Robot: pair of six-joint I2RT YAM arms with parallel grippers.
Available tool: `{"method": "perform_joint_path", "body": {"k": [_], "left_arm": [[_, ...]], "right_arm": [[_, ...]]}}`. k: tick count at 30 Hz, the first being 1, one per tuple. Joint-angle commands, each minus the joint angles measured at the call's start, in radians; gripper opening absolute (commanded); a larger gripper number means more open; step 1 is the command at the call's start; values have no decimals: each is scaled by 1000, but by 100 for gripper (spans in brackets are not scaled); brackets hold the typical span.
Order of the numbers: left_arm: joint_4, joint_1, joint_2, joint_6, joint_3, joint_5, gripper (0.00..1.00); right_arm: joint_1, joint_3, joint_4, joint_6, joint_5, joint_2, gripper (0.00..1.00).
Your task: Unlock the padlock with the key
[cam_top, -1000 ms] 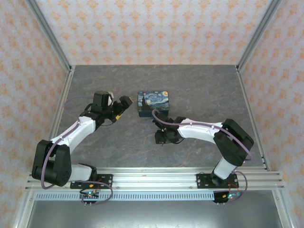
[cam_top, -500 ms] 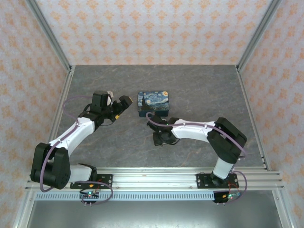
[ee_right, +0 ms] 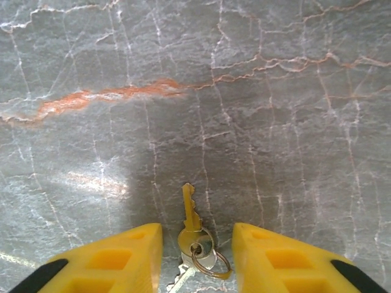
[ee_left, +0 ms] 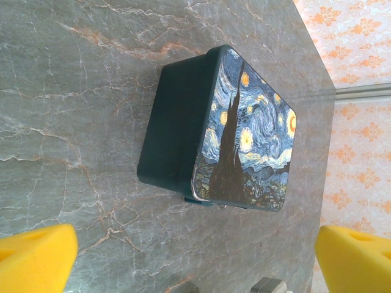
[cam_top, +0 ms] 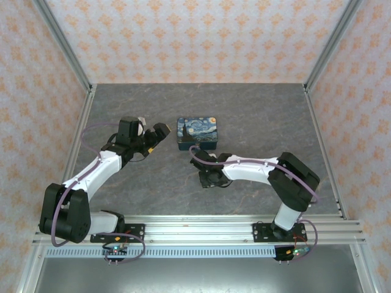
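Observation:
A brass key (ee_right: pixel 191 220) lies flat on the marble table, joined by a ring (ee_right: pixel 215 267) to a silver key (ee_right: pixel 183 278). My right gripper (ee_right: pixel 197 253) is low over it, open, its yellow fingers (ee_right: pixel 122 259) on either side of the key's head with a gap on each side. From above, this gripper (cam_top: pixel 208 179) sits in front of the painted tin box (cam_top: pixel 197 133). My left gripper (cam_top: pixel 160 133) hovers left of the box, open wide, and its wrist view looks onto the box (ee_left: pixel 244 128). The padlock is hidden.
Grey marble table top (cam_top: pixel 146 177) ringed by patterned walls and metal posts. The box stands mid-table, behind the right gripper and right of the left one. An aluminium rail (cam_top: pixel 201 226) runs along the near edge by the arm bases.
My right gripper's jaws have narrowed around the key and the wrist has shifted slightly near the table. The left arm and the box have not moved.

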Motion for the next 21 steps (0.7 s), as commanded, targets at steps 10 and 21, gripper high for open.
{"method": "perform_joint_path", "body": {"k": [10,21], "left_arm": [[-113,0,10,24,72,-10,100],[-69,-11,18,11,75,21,100]], "right_arm": [[6,-38,10,18,5,11,2],[-40,-86,100,95,-45,-157,0]]}}
